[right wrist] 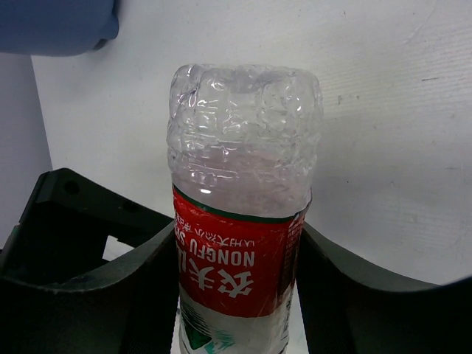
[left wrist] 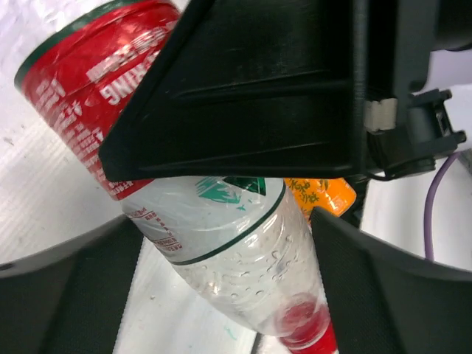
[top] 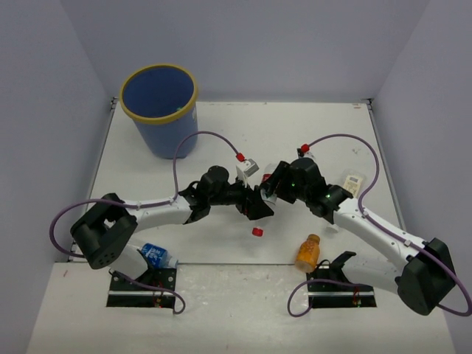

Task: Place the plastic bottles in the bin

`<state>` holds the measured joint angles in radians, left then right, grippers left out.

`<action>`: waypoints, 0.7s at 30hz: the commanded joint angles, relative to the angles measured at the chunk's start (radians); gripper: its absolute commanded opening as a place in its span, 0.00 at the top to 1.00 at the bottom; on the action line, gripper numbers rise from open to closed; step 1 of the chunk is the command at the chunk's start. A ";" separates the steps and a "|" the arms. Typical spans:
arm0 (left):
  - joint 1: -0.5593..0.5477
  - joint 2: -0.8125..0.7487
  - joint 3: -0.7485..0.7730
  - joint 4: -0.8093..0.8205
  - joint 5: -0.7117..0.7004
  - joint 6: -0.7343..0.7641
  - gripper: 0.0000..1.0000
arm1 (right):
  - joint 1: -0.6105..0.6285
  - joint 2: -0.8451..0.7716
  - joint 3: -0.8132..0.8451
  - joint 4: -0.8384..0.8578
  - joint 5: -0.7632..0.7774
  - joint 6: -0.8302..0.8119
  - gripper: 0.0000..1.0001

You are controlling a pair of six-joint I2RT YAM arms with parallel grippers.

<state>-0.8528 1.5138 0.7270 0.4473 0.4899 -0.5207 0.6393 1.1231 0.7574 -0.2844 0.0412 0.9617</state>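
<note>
Two hands meet over the table [top: 332,125]: right hand [right wrist: 236,254] clamped on a red-labelled bottle [right wrist: 240,169], base pointing away from its wrist; left hand [left wrist: 236,284] spread around it. Bin [top: 166,136] stands far-left by the walls [top: 243,44].

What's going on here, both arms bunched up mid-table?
Looks like a handover. The right gripper is clamped on the red-label bottle mid-table. The left gripper is open, its fingers either side of that bottle, not gripping it. The blue bin stands at the far left. An orange bottle and a blue-label bottle lie near the arm bases, not yet binned.
</note>
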 commanded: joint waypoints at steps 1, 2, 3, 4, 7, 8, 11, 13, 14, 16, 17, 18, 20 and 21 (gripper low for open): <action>-0.015 0.031 0.053 0.078 -0.011 -0.019 0.40 | 0.001 -0.031 0.010 0.080 -0.030 0.054 0.69; -0.016 0.034 0.055 0.085 -0.012 -0.023 0.53 | 0.001 -0.031 0.008 0.084 -0.027 0.056 0.68; -0.017 0.034 0.058 0.085 -0.016 -0.026 0.68 | 0.002 -0.034 0.006 0.085 -0.019 0.057 0.65; -0.016 0.032 0.058 0.081 -0.031 -0.029 0.79 | 0.002 -0.039 0.003 0.083 -0.010 0.058 0.62; -0.015 0.005 0.052 0.049 -0.083 -0.024 1.00 | -0.002 -0.058 0.003 0.050 0.046 0.048 0.33; -0.015 -0.004 0.049 0.037 -0.101 -0.020 1.00 | -0.004 -0.063 0.008 0.029 0.071 0.039 0.19; -0.015 -0.034 0.047 -0.012 -0.170 -0.008 1.00 | -0.021 -0.073 0.054 -0.057 0.153 0.015 0.03; -0.015 -0.060 0.052 -0.064 -0.239 0.010 1.00 | -0.036 -0.083 0.089 -0.109 0.222 -0.012 0.01; -0.015 -0.073 0.053 -0.086 -0.271 0.015 1.00 | -0.047 -0.091 0.102 -0.128 0.250 -0.022 0.01; -0.012 -0.101 0.064 -0.139 -0.348 0.032 1.00 | -0.085 -0.113 0.113 -0.141 0.272 -0.044 0.01; -0.009 -0.120 0.073 -0.176 -0.401 0.044 1.00 | -0.118 -0.130 0.114 -0.143 0.276 -0.057 0.01; -0.003 -0.132 0.098 -0.214 -0.448 0.049 1.00 | -0.143 -0.148 0.112 -0.144 0.284 -0.063 0.01; 0.035 -0.151 0.154 -0.314 -0.552 0.052 1.00 | -0.207 -0.197 0.098 -0.148 0.293 -0.075 0.01; 0.068 -0.160 0.172 -0.346 -0.567 0.049 1.00 | -0.231 -0.222 0.089 -0.152 0.295 -0.080 0.01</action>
<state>-0.8578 1.4317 0.7833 0.2443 0.1537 -0.5110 0.5111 0.9926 0.8337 -0.3888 0.2283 0.9263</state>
